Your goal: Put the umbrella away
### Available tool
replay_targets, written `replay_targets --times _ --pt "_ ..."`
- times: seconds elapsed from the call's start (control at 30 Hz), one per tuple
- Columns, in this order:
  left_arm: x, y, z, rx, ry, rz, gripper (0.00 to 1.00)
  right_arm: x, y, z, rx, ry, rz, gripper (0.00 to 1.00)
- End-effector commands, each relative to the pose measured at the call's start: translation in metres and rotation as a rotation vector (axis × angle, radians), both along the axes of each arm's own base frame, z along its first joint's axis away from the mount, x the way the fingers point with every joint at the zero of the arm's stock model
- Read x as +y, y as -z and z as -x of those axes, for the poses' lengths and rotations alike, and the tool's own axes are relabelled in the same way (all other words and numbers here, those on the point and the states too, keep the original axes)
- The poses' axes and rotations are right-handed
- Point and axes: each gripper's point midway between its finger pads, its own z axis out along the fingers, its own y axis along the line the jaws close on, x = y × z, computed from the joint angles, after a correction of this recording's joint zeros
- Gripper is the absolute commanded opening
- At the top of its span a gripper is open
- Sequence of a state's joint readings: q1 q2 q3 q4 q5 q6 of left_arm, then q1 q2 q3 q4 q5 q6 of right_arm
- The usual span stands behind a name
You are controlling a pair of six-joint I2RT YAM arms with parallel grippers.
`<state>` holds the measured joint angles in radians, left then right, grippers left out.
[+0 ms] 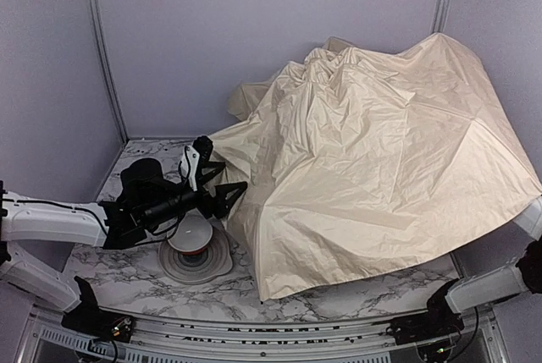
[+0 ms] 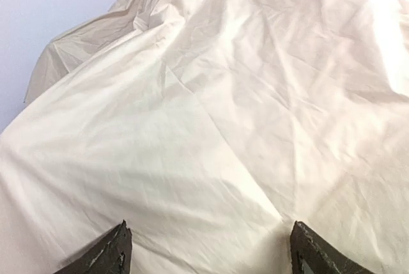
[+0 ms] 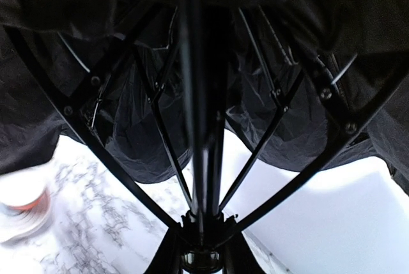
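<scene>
Left claw (image 1: 225, 162) level and wide apart, just beside the umbrella (image 1: 373, 151)

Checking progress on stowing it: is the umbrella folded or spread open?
Spread open: the umbrella drapes its cream canopy wide across the table; underneath, its black ribs fan out from the shaft.
</scene>
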<state>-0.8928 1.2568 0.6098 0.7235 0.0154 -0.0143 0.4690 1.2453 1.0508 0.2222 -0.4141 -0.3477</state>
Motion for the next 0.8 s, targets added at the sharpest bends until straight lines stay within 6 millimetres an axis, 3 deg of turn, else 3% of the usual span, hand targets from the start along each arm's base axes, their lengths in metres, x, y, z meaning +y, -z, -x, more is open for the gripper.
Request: replay_targets --times 0.0,0.1,0.2,0.33,0.43,0.53,0.77 --pt "-0.020 -0.010 -0.021 0.005 -0.013 0.011 0.84 0.029 -0.009 0.021 -0.074 -0.075 0.120 0.00" --pt "-0.035 -0.021 -0.021 -0.021 0.041 0.058 0.83 0.049 0.031 0.028 -0.022 -0.080 0.252 0.01" --pt "-0.049 -0.019 -0.017 -0.021 0.112 0.101 0.82 0.069 0.072 0.036 0.058 -0.102 0.365 0.02" --pt "-0.079 -0.001 -0.013 0.047 0.233 0.143 0.77 0.097 0.099 0.054 0.136 -0.149 0.454 0.04" --pt "-0.091 -0.009 -0.003 0.041 0.311 0.226 0.75 0.113 0.117 0.064 0.170 -0.154 0.538 0.05" --pt "-0.093 -0.027 0.007 -0.007 0.362 0.308 0.75 0.120 0.113 0.068 0.171 -0.122 0.599 0.01" --pt "-0.109 -0.061 0.014 -0.065 0.448 0.358 0.74 0.118 0.062 0.063 0.106 -0.037 0.584 0.00"
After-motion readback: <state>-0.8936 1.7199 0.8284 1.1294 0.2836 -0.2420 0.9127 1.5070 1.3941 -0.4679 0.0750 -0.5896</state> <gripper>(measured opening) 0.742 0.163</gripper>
